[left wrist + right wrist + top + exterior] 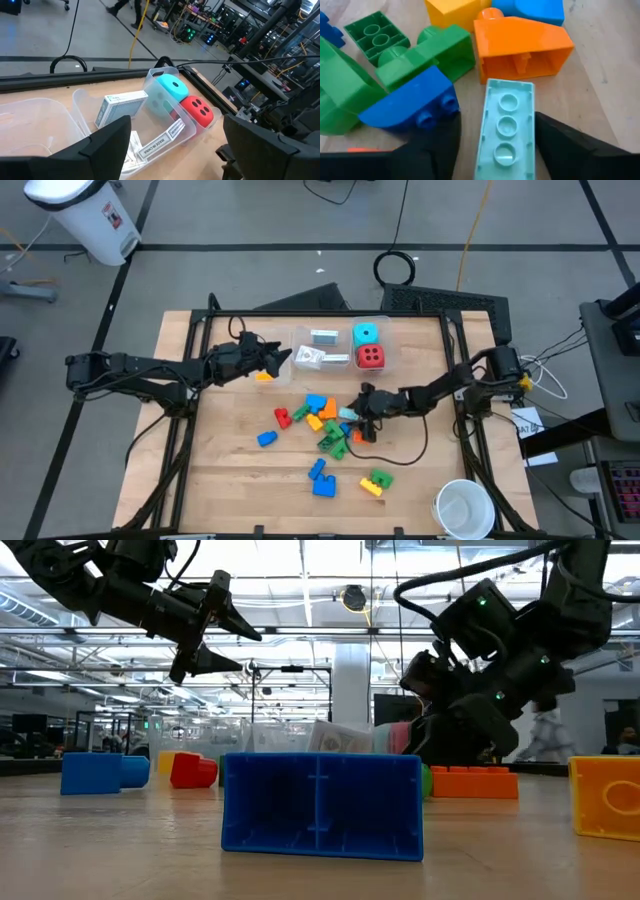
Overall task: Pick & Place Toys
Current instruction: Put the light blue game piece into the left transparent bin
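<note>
among the brick pile, right gripper (362,416) fingers spread around pale teal brick (506,131), left gripper (277,358) open, empty

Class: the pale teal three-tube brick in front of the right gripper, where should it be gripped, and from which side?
Grip the pale teal brick across its two long flat sides, coming straight down from above. It lies studs down, and the right gripper already straddles it, open. Its far end nearly meets the orange brick, so the long sides look freest.

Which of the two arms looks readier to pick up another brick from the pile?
The right one. Its right gripper sits low in the pile, open fingers astride a pale teal brick. The left gripper hangs open and empty near the clear bins.
</note>
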